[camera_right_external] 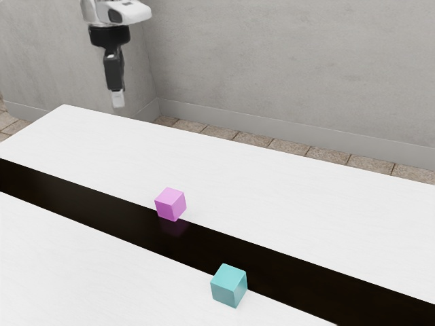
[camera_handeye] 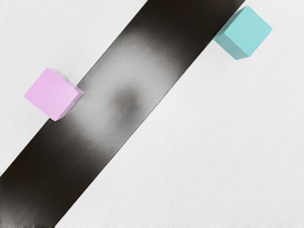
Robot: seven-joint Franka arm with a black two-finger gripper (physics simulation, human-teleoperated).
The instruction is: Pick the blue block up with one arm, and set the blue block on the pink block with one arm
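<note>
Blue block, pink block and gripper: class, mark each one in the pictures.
blue block (camera_right_external: 228, 285), exterior view, the cube's middle.
pink block (camera_right_external: 170, 203), exterior view, the cube's middle.
gripper (camera_right_external: 117, 101), exterior view, its lower end.

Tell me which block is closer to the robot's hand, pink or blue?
The pink block is closer to the gripper. The blue block sits farther off along the black stripe, toward the exterior view's right.

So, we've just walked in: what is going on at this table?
The robot's hand hangs high above the white table, carrying nothing. The blue block and the pink block sit apart, on opposite edges of a dark stripe. Nothing is picked up or stacked yet.
</note>
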